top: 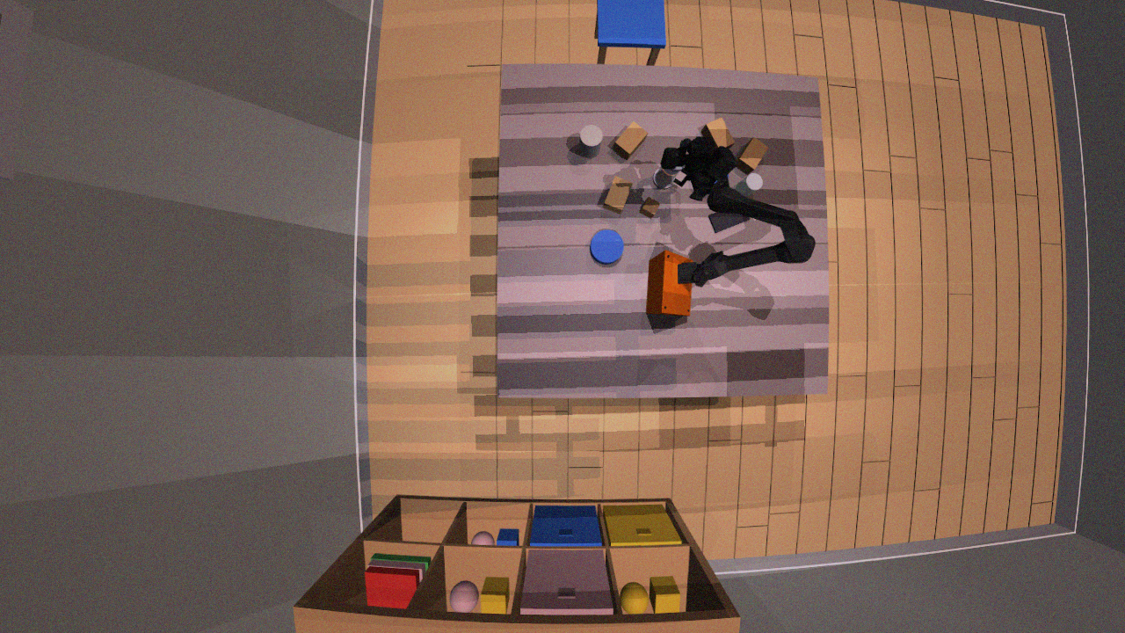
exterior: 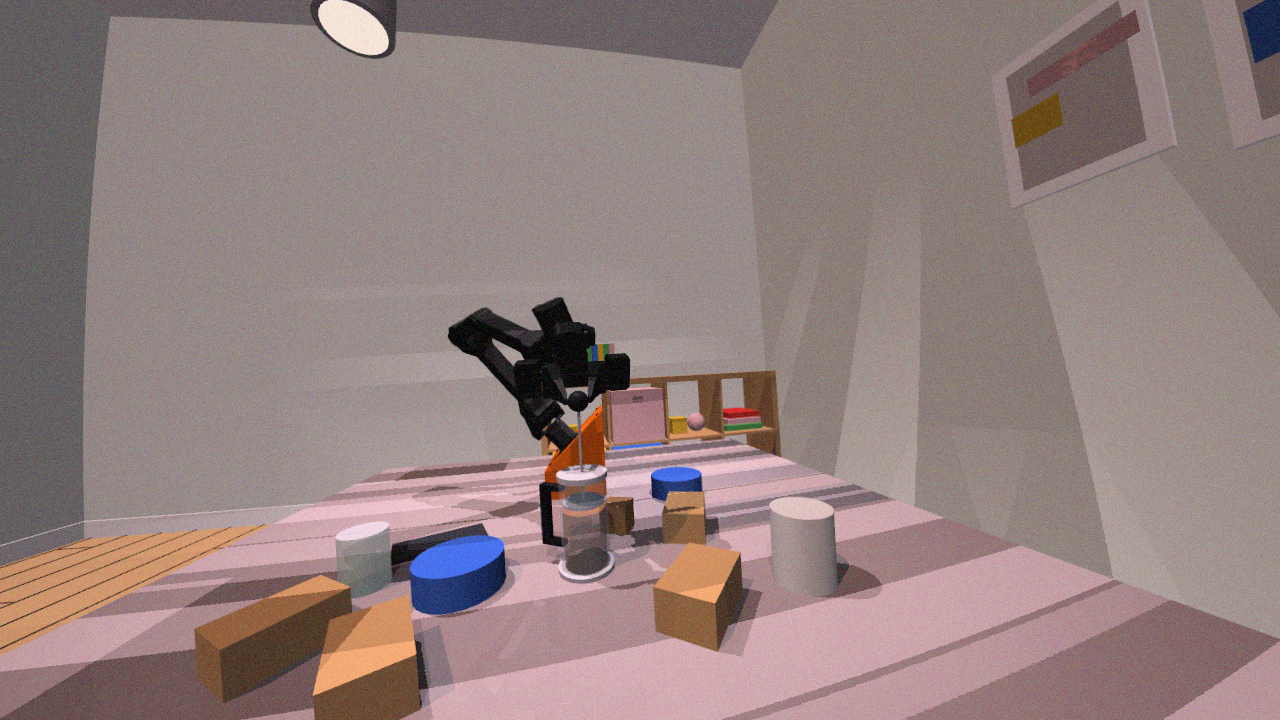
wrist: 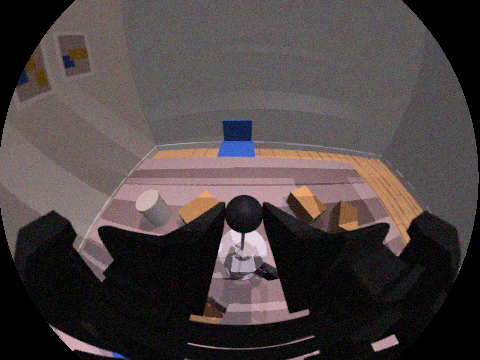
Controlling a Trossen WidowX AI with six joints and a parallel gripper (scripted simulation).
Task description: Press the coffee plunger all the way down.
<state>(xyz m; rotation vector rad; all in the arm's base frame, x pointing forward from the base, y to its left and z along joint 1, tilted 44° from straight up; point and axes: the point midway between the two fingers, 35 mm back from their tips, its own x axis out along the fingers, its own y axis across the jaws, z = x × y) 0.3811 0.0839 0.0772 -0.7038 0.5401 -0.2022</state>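
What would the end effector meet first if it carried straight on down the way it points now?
The end effector is shut on the plunger knob, pointing down along the rod. Straight on, it would likely meet the press lid first, though depth is hard to judge.

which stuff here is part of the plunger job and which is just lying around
Part of the job:
- knob, gripped by the tool
- rod, not yet pushed down
- press

Just lying about:
- tan boxes, e.g.
- blue discs
- pale cylinders
- shelf
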